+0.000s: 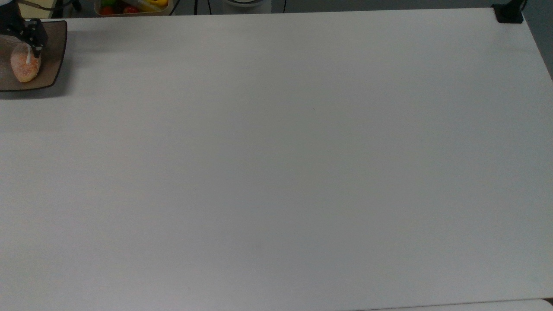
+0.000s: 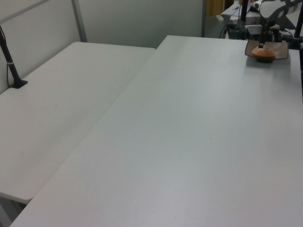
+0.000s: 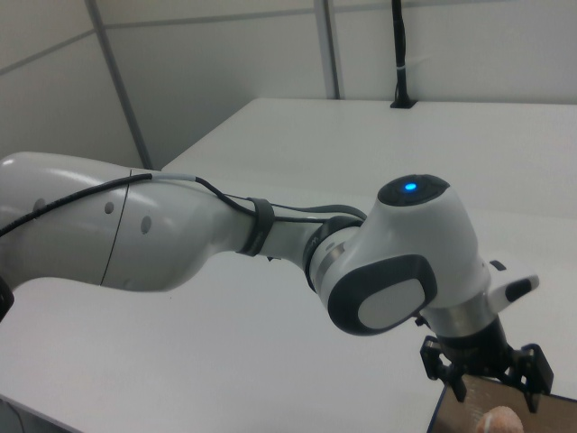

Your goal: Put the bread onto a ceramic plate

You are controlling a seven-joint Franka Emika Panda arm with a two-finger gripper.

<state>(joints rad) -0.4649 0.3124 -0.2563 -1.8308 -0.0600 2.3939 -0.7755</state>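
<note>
The bread (image 1: 25, 68) lies on the ceramic plate (image 1: 54, 65), which sits at the top view's far left edge on the white table (image 1: 285, 164). In the left view the bread (image 2: 263, 53) rests toward the near side of the plate (image 2: 281, 50). The gripper (image 1: 27, 43) hangs just above the roll's far end; in the right view the gripper (image 3: 487, 379) has its two fingers spread apart over the plate (image 3: 451, 415), released, with the bread (image 3: 501, 420) between and below them. A bin of coloured items (image 1: 131, 6) stands beyond the table's far edge.
</note>
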